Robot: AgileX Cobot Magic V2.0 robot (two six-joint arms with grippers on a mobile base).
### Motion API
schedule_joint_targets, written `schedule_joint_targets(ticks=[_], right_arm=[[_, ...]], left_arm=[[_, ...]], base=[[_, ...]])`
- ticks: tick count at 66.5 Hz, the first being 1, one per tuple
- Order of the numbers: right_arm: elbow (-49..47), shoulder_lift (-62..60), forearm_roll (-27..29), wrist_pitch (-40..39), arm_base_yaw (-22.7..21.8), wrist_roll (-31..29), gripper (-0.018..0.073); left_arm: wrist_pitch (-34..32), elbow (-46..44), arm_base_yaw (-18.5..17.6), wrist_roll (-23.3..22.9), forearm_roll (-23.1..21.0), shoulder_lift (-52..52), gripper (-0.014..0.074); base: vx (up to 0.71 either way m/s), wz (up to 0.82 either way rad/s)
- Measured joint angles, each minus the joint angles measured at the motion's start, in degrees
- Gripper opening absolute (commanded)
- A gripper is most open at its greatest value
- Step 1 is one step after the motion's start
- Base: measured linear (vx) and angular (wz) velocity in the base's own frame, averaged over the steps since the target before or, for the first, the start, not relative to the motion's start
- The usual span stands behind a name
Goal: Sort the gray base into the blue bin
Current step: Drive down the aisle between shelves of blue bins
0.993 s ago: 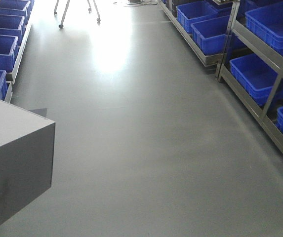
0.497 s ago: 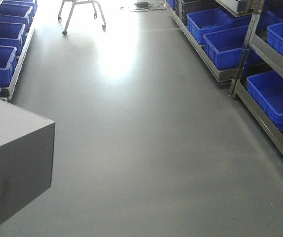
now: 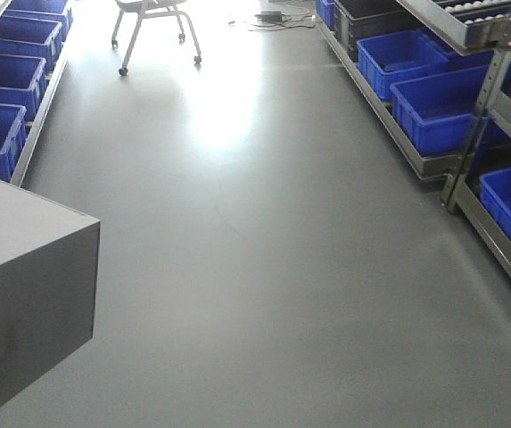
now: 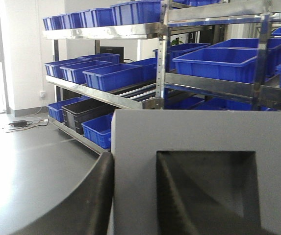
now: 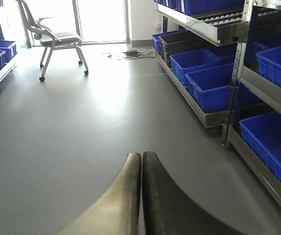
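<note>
Evidently my left end effector (image 4: pixel 134 159) was clamped on the gray base (image 4: pixel 199 132). One dark finger (image 4: pixel 84 205) lay against an outer side and the other (image 4: pixel 179 205) reached into the square recess, so a single wall of the block was pinched between them. I judged that grip was chosen because the plain sides were too broad to span, and the recess gave the only thin edge to bite on. In the front view the block (image 3: pixel 28 294) hung clear of the floor (image 3: pixel 282 267) at the lower left, carried high and close, probably so it would clear the rack (image 3: pixel 469 169) edges along the aisle. My right end effector (image 5: pixel 141 155) was closed on nothing, its two fingers pressed together and pointed down the aisle toward a wheeled chair (image 5: pixel 57 36), likely tucked so as to stay out of the way. Blue crates (image 3: pixel 433 111) lined both sides, and I could not tell which of them was the blue bin. The block ran off the left edge of the front view, and no arm showed there. Its lower part was cut off in the left wrist view, and the crates' insides were mostly hidden behind their rims.
</note>
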Motion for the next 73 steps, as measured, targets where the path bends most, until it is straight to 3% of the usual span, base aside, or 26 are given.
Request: schedule_joint_targets(ticks=[73], right_arm=[[0.0, 0.0, 0.0, 0.0, 0.0, 0.0, -0.0005]], left_arm=[[0.0, 0.0, 0.0, 0.0, 0.0, 0.0, 0.0002]], base=[[0.38, 0.23]])
